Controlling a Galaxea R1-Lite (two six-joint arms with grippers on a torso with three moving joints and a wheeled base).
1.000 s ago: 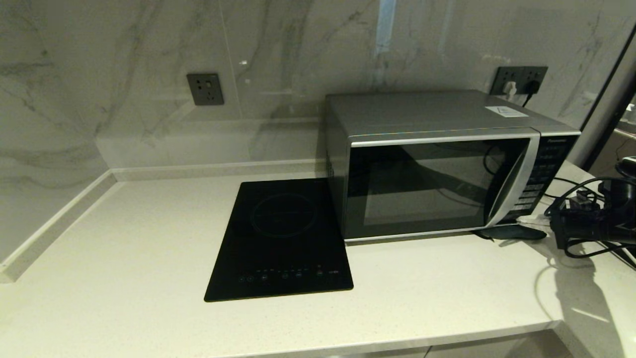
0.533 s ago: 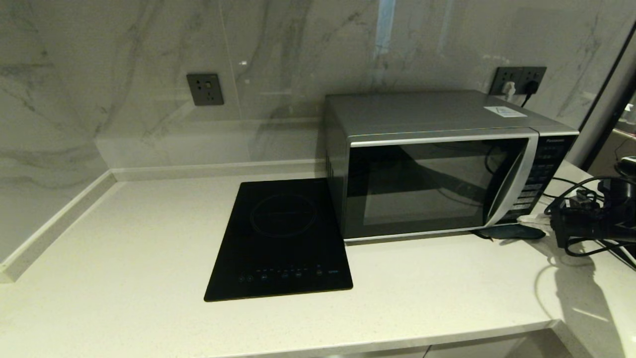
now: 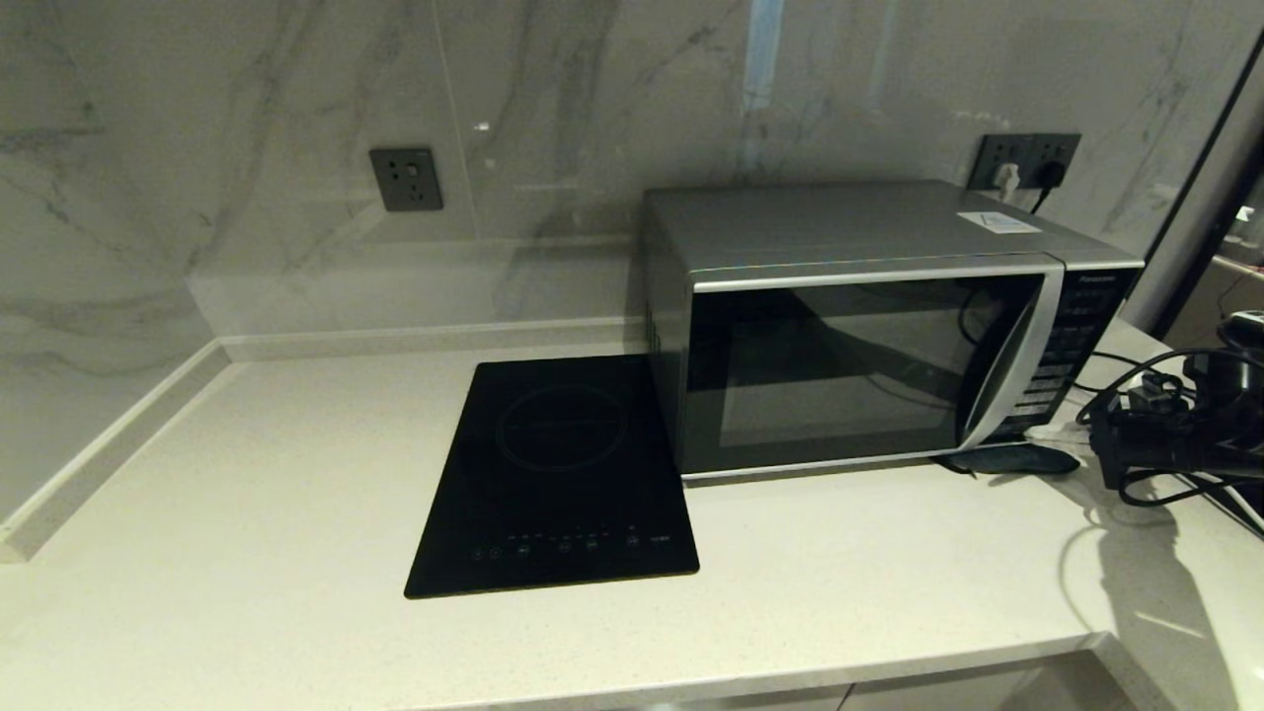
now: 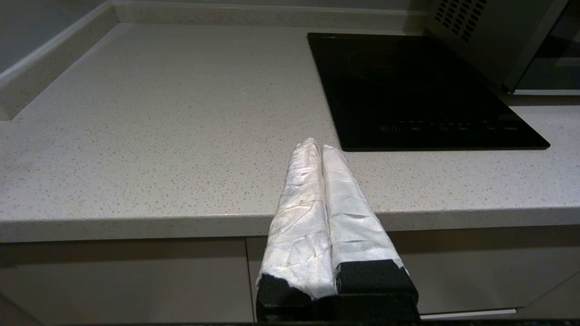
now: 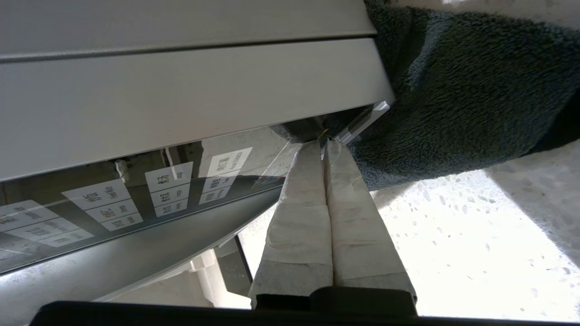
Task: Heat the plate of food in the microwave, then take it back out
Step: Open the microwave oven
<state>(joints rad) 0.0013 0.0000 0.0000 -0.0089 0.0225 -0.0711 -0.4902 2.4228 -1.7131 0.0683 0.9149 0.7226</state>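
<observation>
The silver microwave (image 3: 849,326) stands at the back right of the counter with its dark glass door closed. The plate of food is out of view. My right gripper (image 5: 322,142) is shut on nothing, its white-wrapped tips at the microwave's lower right front corner, just under the black button panel (image 5: 172,190). In the head view its fingers (image 3: 1049,433) show beside that corner. My left gripper (image 4: 316,144) is shut and empty, parked low in front of the counter's front edge, left of the cooktop.
A flat black induction cooktop (image 3: 563,474) lies left of the microwave. A dark towel (image 5: 466,90) lies at the microwave's right front corner. Black cables (image 3: 1155,415) trail from the right arm. Wall sockets (image 3: 406,178) sit behind. The pale countertop (image 3: 247,494) ends in a raised left kerb.
The head view has drifted slightly, so the microwave and right arm sit a little further left. The door stays closed and both grippers stay shut.
</observation>
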